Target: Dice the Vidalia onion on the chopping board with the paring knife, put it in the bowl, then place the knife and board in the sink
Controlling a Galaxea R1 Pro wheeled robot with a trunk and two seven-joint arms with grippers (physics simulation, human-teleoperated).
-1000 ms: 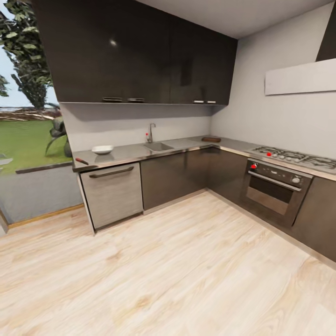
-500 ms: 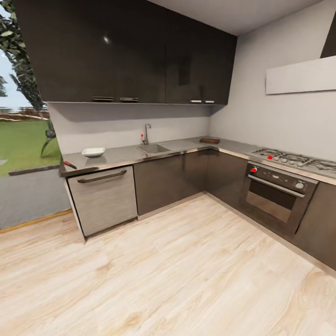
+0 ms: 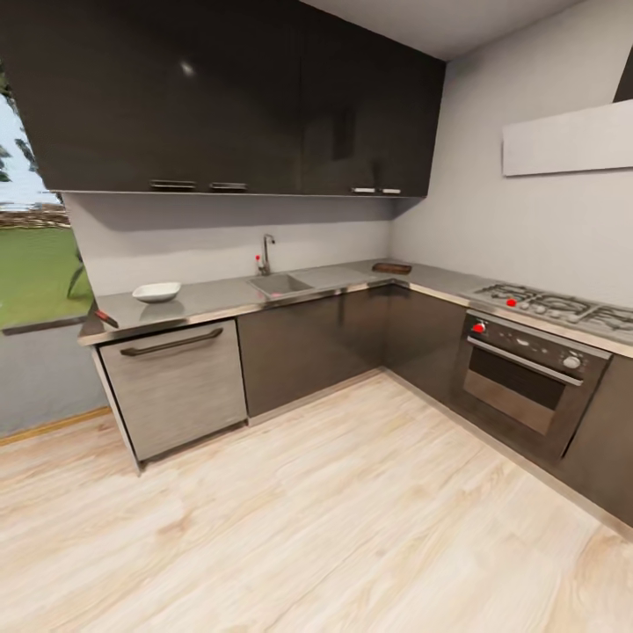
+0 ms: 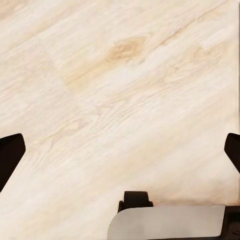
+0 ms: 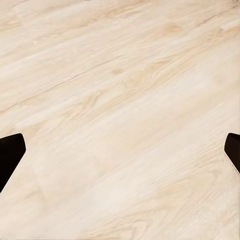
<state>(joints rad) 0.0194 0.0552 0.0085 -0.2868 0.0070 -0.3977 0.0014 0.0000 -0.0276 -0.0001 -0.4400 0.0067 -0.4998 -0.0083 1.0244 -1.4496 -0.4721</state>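
With both the left gripper (image 4: 120, 150) and right gripper (image 5: 120, 150) spread wide and empty above the floor (image 3: 352, 510), approach the sink (image 3: 280, 284) at centre frame squarely, stopping short of the countertop (image 3: 202, 299) edge.

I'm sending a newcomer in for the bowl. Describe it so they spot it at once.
Start at the long grey countertop under the dark wall cabinets and find the sink with its chrome faucet. Go left along the counter towards the window end, above the dishwasher. There sits the bowl: small, shallow and white, the only pale dish on that stretch.
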